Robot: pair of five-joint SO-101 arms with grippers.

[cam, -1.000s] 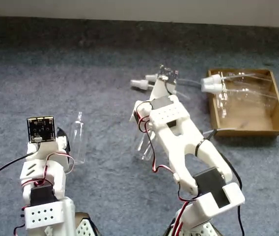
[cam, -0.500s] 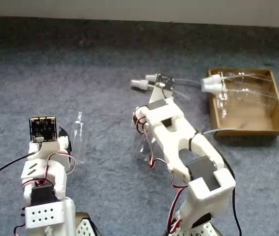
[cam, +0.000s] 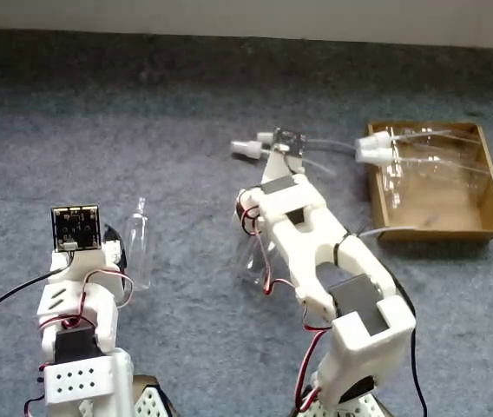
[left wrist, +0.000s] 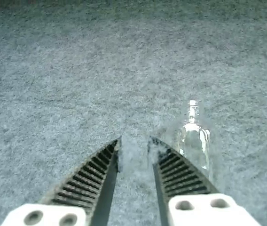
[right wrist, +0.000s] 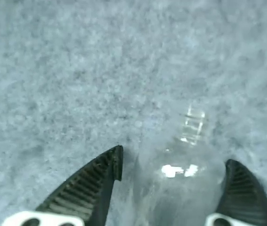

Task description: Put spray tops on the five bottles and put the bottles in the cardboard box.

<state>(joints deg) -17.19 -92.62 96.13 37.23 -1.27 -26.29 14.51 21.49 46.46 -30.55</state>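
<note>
1. The right claw [right wrist: 173, 157] is released, its jaws wide on either side of a clear plastic uncapped bottle [right wrist: 183, 193] on the grey carpet [right wrist: 53, 70].
2. The left claw [left wrist: 133, 143] is mostly closed and empty, with a second clear uncapped bottle [left wrist: 194, 139] just beside it.
3. Farther off, loose white spray tops [cam: 251, 148] lie near the brown cardboard box [cam: 429, 233].

Left gripper [left wrist: 133, 148] over grey carpet [left wrist: 67, 70], fingers slightly parted, nothing between them. Clear bottle [left wrist: 194, 139], uncapped, just beside one finger, outside the gap.
</note>
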